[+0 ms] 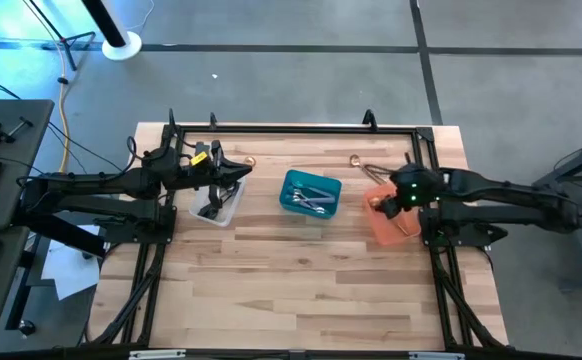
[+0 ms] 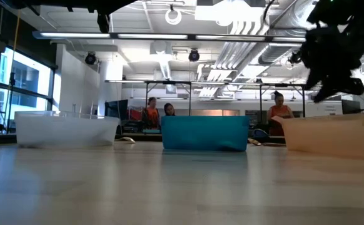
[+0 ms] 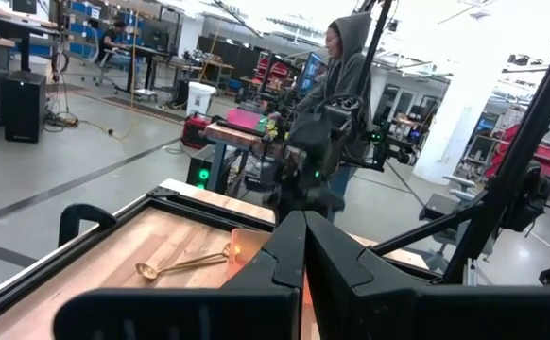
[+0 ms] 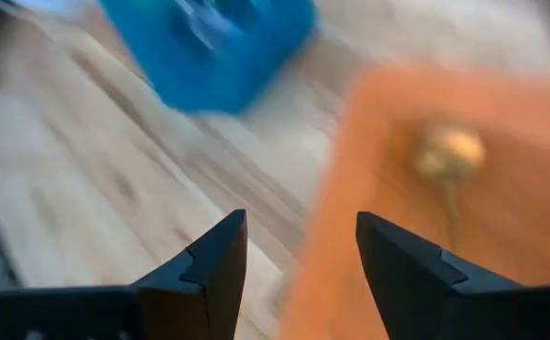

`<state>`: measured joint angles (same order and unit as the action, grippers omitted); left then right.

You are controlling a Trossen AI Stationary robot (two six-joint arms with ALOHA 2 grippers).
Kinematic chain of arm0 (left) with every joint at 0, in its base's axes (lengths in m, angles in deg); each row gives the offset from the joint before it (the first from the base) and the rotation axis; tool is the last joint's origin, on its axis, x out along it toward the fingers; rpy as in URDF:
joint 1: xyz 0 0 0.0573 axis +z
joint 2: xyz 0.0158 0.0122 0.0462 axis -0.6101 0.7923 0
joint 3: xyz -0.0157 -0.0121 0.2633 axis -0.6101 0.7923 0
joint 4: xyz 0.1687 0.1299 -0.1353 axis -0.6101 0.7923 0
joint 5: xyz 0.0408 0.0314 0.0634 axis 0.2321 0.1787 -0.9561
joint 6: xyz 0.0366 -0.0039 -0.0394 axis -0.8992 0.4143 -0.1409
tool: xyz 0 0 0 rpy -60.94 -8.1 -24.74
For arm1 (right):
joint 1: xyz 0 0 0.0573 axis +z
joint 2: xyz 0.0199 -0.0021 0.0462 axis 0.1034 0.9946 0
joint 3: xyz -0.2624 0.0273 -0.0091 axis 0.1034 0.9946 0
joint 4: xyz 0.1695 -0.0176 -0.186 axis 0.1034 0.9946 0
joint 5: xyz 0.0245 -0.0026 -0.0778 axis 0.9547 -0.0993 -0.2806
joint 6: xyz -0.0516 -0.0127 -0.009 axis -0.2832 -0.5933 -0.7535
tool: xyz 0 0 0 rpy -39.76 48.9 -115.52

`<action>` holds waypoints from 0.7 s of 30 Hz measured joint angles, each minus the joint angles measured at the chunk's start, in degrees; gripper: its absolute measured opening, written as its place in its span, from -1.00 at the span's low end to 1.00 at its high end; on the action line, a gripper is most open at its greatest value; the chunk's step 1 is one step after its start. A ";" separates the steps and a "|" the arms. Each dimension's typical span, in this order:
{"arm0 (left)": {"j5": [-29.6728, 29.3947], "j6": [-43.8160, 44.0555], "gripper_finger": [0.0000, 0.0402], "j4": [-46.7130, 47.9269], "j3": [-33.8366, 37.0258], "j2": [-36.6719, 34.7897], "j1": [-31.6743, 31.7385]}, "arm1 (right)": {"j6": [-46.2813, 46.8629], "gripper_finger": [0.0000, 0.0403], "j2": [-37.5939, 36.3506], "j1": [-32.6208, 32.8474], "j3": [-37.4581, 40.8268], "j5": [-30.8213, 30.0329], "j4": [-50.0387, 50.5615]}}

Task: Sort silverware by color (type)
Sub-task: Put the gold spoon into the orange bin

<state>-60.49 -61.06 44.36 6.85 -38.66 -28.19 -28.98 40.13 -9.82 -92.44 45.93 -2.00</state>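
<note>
My right gripper [image 4: 299, 250] hangs open over the left end of the orange bin [image 1: 393, 222], touching nothing. A gold-toned spoon [image 4: 450, 156] lies inside that bin. Silver utensils [image 1: 313, 198] lie in the teal bin [image 1: 293, 182], and dark ones [image 1: 211, 210] in the clear bin [image 1: 226, 212]. Gold-toned spoons [image 1: 366, 166] lie flat on the table behind the orange bin, also seen in the left wrist view as the gold spoons [image 3: 182, 265]. My left gripper [image 1: 235, 177] is shut and level above the clear bin, holding nothing.
A small gold-toned piece [image 1: 249, 160] lies on the table by the far edge, beside my left gripper. A black frame [image 1: 291, 128] runs along the far edge. The near half of the wooden table [image 1: 301, 290] is bare. People stand in the room beyond.
</note>
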 joint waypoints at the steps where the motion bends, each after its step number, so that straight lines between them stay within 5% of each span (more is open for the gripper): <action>1: 0.00 0.00 -1.00 0.00 0.00 0.00 0.00 | 0.01 -0.09 -1.58 -0.01 0.00 -0.41 -1.51; 8: -0.12 0.00 -1.00 0.00 0.00 0.00 0.00 | -2.27 -0.09 -7.12 0.01 0.00 -3.84 -20.33; 15: -0.22 0.02 -1.00 -0.09 0.00 -0.01 0.00 | -16.09 -0.09 -5.04 0.06 -0.05 -2.84 -46.78; 21: -0.22 0.15 -1.00 -0.28 0.00 -0.02 0.00 | -27.96 -0.09 -4.00 0.03 -0.09 0.97 -53.56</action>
<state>-60.71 -60.92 44.08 6.85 -38.69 -28.19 -56.94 36.13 -9.79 -92.52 46.90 -55.55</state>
